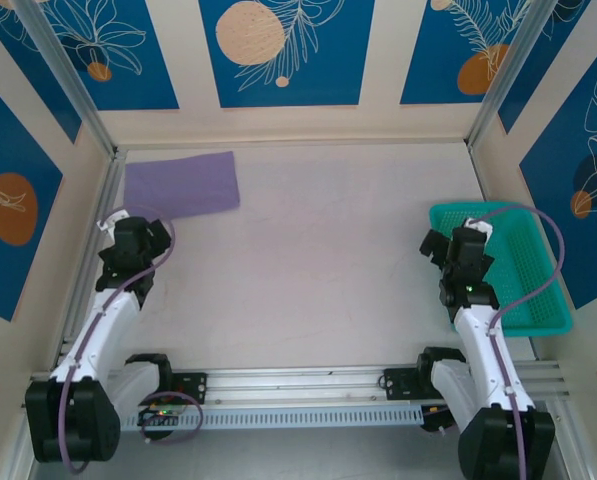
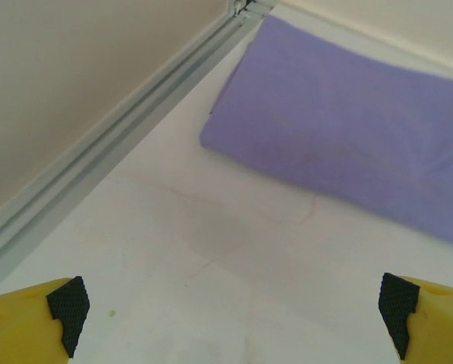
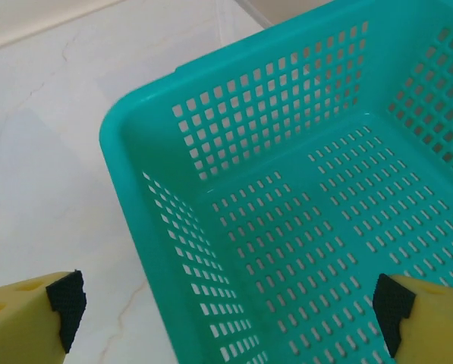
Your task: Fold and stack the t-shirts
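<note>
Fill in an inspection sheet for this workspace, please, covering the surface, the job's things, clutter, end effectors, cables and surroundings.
Surface: pale table, faint hairline marks.
Job's things: one purple t-shirt, folded flat in the far left corner.
Clutter: teal basket at the right edge, nothing in the part that shows.
End effectors: left end effector open, short of the t-shirt, not touching; right end effector open above the basket's corner, holding nothing.
Cables: a purple cable loops from each wrist; the right one arcs over the basket.
Surroundings: walls with blue leaf panels; metal rail along the near edge.
</note>
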Robot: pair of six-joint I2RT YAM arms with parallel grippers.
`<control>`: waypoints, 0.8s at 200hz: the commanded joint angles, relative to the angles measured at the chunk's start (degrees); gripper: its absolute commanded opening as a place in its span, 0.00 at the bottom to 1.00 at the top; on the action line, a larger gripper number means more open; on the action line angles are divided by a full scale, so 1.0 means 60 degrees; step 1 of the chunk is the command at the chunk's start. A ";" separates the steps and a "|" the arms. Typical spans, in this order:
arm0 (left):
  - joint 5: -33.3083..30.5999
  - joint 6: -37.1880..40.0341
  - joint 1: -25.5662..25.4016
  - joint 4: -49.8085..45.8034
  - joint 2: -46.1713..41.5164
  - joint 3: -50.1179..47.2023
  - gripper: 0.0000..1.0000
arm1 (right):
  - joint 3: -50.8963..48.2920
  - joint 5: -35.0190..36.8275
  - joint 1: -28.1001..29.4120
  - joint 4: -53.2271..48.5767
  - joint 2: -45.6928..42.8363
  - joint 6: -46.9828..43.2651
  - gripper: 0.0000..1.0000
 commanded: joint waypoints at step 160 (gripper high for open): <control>0.1600 0.2931 -0.0443 0.6105 0.4398 -0.0635 1.00 | -0.1679 -0.5492 0.0722 0.6723 0.3231 -0.2362 0.99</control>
